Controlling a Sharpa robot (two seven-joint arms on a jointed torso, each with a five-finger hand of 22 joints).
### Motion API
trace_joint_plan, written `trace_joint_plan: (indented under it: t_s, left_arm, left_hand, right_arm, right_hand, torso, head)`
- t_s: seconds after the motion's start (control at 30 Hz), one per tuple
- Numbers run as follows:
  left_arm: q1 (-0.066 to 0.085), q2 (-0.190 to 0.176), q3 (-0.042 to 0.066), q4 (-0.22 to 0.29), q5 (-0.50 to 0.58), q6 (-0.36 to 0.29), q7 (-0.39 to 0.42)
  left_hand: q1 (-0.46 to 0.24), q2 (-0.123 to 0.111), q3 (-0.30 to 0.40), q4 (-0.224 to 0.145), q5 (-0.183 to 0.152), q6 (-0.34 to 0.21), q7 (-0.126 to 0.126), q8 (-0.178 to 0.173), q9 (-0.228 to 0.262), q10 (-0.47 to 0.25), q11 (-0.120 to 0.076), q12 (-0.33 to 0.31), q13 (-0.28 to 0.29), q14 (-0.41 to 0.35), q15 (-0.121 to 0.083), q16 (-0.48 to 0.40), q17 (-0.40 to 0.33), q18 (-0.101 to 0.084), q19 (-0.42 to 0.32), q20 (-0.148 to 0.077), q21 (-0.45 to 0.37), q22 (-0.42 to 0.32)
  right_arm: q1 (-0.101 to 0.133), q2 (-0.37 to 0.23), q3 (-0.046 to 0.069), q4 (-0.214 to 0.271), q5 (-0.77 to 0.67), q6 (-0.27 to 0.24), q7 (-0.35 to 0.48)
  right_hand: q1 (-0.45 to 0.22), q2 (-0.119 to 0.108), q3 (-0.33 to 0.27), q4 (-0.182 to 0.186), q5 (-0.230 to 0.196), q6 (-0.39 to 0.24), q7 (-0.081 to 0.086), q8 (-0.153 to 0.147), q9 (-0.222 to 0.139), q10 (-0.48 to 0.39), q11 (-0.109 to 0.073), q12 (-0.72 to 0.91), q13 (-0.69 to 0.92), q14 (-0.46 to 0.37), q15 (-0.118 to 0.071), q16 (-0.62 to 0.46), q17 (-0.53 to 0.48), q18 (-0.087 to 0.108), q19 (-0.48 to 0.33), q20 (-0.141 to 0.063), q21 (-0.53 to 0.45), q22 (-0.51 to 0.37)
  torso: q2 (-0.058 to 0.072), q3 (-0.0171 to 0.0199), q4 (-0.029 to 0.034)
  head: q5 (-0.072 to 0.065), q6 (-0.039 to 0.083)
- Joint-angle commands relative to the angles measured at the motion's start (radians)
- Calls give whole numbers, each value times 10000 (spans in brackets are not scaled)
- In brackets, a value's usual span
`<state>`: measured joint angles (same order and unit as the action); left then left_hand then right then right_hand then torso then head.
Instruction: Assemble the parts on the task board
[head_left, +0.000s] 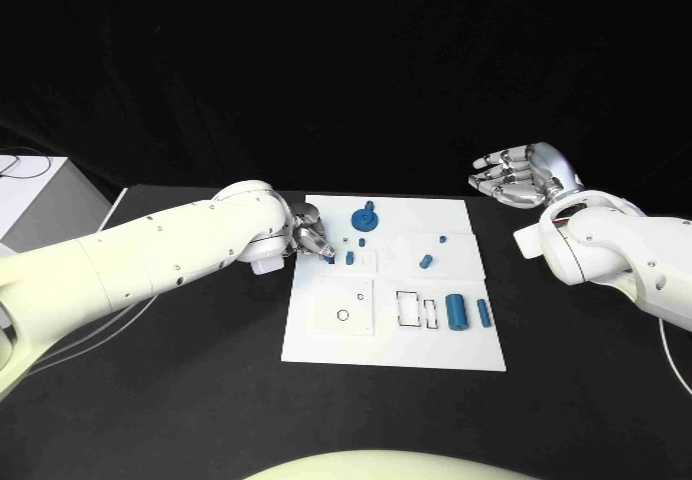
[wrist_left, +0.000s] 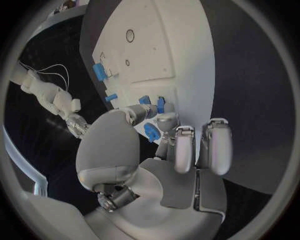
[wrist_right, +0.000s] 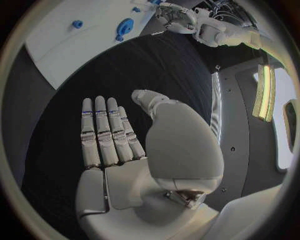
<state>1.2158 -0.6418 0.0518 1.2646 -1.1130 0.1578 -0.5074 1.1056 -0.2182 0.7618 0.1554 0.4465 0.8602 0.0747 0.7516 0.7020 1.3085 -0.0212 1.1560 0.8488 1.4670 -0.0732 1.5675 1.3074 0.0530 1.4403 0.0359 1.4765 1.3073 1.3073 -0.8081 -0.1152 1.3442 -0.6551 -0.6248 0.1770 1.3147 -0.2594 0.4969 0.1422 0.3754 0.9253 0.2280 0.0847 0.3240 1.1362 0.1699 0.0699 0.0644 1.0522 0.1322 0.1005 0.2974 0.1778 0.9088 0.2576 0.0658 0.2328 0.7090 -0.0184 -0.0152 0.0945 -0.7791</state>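
The white task board (head_left: 397, 335) lies in the middle of the black table. My left hand (head_left: 312, 243) is over the board's far left corner, fingers curled in. In the left wrist view its thumb and a finger (wrist_left: 166, 121) pinch a small blue part (wrist_left: 151, 132). Just beyond them lie two small blue parts (wrist_left: 144, 100) (wrist_left: 160, 104). On the board sit a blue gear-like part (head_left: 365, 216), a short blue part (head_left: 427, 261) and two blue cylinders (head_left: 454, 311) (head_left: 483, 312). My right hand (head_left: 519, 172) is raised off the board's far right corner, fingers spread and empty (wrist_right: 119, 150).
A white box (head_left: 36, 200) with thin cables stands at the table's left edge. The board has a round hole (head_left: 342, 315) and rectangular slots (head_left: 408, 309) in its near half. Bare black table (head_left: 173, 400) surrounds the board.
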Motion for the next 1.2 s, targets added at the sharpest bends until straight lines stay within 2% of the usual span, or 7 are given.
trace_joint_plan:
  t_s: [0.03,0.7,0.93,1.0,1.2]
  left_arm:
    - [-5,17,2,16,-106,160,-22]
    - [-3,74,-10,57,-91,497,-46]
    - [-1,165,-16,-27,-97,466,-45]
    - [-1,208,-21,-70,-99,456,-43]
    - [-1,322,-36,-200,-94,408,-38]
  left_hand:
    - [31,108,1459,-1531,67,269,-221,34,142,32,-29,-38,11,1038,-43,33,2634,-65,75,-3,44,733]
    - [-81,105,1394,-1528,103,303,-254,102,203,120,-50,-7,33,1038,-54,33,2634,-76,100,-16,62,772]
    - [-202,184,1270,-1459,71,340,-296,135,237,192,-76,-26,4,1038,-69,33,2634,-85,122,-27,75,809]
    - [-237,216,1228,-1433,55,364,-311,143,243,293,-86,112,241,1038,-76,33,2634,-87,127,-31,78,817]
    - [-288,290,1176,-1384,29,399,-332,141,239,333,-103,139,291,1038,-88,33,2634,-87,128,-40,76,818]
  right_arm:
    - [-5,5,2,15,-29,108,91]
    - [-9,2,2,11,-29,116,86]
    - [-10,-6,2,24,-29,109,86]
    - [-10,-8,2,29,-29,107,86]
    - [-10,-16,2,41,-29,104,86]
  right_hand:
    - [-38,30,0,-23,33,-22,76,-48,-12,-52,11,-10,-9,-32,65,-50,-10,59,-79,-5,-6,-10]
    - [-38,30,0,-23,33,-22,76,-48,-12,-52,11,-10,-9,-32,65,-50,-10,59,-79,-5,-6,-10]
    - [-38,30,0,-23,33,-22,76,-48,-12,-52,11,-10,-9,-32,65,-50,-10,59,-79,-5,-6,-10]
    - [-38,30,0,-23,33,-22,76,-48,-12,-52,11,-10,-9,-32,65,-50,-10,59,-79,-5,-6,-10]
    - [-38,30,0,-23,33,-22,76,-48,-12,-52,11,-10,-9,-32,65,-50,-10,59,-79,-5,-6,-10]
  torso:
    - [-2,-2,0]
    - [-5,6,-4]
    - [5,9,-8]
    - [8,4,-13]
    - [15,1,-22]
  head:
    - [6,-20]
    - [9,-67]
    - [12,-68]
    - [13,-69]
    - [11,-71]
